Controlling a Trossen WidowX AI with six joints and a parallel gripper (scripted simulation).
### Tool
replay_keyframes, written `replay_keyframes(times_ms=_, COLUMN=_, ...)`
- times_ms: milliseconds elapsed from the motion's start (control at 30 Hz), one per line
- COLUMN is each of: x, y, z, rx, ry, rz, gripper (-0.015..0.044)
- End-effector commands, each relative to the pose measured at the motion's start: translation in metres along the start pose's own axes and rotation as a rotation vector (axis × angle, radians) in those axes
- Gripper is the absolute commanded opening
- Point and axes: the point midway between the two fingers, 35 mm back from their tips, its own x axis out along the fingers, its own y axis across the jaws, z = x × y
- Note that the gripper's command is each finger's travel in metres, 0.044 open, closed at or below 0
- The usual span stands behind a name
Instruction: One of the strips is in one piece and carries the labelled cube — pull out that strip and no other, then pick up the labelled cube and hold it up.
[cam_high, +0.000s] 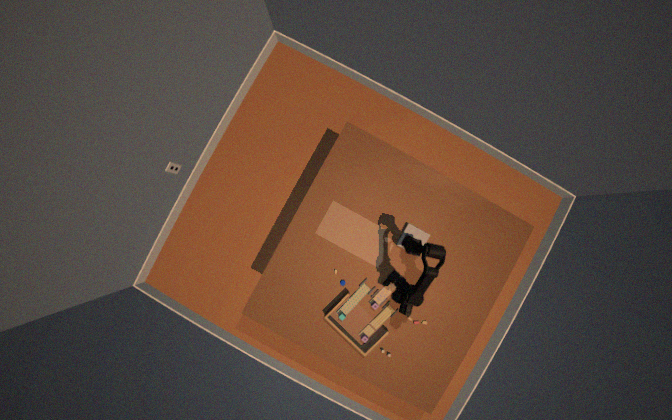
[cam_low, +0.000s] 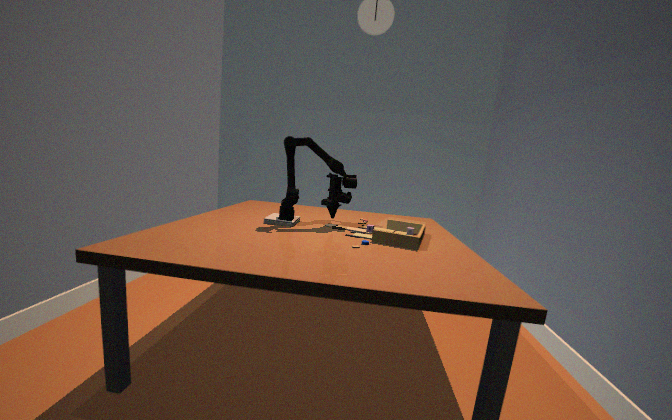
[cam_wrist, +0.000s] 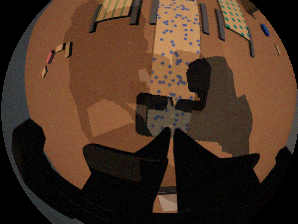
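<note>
My gripper (cam_low: 332, 217) (cam_wrist: 172, 131) is all but shut, with only a thin gap and nothing seen between the fingertips. It points down just above the near end of the blue-dotted strip (cam_high: 383, 295) (cam_wrist: 177, 30). A pinkish-purple cube (cam_high: 375, 306) (cam_low: 370, 228) is at that strip's far end, outside the walled box. The green-dotted strip (cam_high: 356, 299) (cam_wrist: 234, 19) has a teal cube (cam_high: 342, 316) at its far end. The striped strip (cam_high: 384, 316) (cam_wrist: 115, 9) shows a cross line and has another pinkish cube (cam_high: 364, 339). The cube labels are too small to read.
The walled box (cam_high: 344, 336) (cam_low: 397, 239) stands around the far ends of the two outer strips. Dark rails (cam_wrist: 204, 19) flank the strips. A blue object (cam_high: 342, 283) (cam_low: 365, 242) (cam_wrist: 265, 30) and several small blocks (cam_high: 416, 322) (cam_wrist: 50, 56) lie to the sides.
</note>
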Motion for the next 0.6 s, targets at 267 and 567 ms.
replay_keyframes(times_ms=267, x=-0.004, y=0.001, z=0.041, rx=0.013, ry=-0.004, rz=0.001, gripper=0.0315)
replay_keyframes(times_ms=567, x=-0.008, y=0.002, z=0.07, rx=0.013, ry=-0.007, rz=0.001, gripper=0.044)
